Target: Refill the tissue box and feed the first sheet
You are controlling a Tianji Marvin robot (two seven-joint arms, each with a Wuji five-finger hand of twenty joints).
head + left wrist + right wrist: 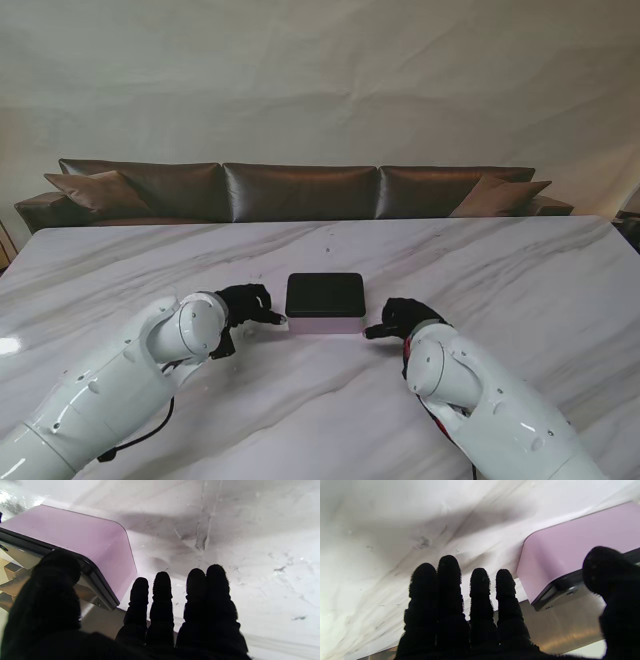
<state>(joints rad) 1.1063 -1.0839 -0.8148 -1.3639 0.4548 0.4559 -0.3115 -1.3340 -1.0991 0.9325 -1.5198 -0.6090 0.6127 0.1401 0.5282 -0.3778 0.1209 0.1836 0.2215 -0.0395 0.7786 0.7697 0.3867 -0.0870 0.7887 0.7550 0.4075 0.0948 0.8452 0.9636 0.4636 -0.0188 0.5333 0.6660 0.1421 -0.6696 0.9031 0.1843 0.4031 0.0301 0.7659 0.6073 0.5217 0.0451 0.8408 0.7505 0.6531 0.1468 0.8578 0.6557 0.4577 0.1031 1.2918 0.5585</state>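
A tissue box (325, 301) with a pink body and a black top panel sits mid-table. My left hand (249, 303), in a black glove, is at the box's left end, fingertips close to its near corner. My right hand (400, 317) is at the box's right near corner. In the left wrist view the pink box side (82, 542) lies beside my thumb, and the fingers (162, 597) are spread over bare marble. The right wrist view shows the box (570, 547) beside the thumb, with the fingers (450, 587) straight. Neither hand holds anything. No tissue pack or sheet is visible.
The white marble table (500, 270) spreads wide on all sides of the box. A brown leather sofa (300, 190) runs along the table's far edge, with a pale draped wall behind it.
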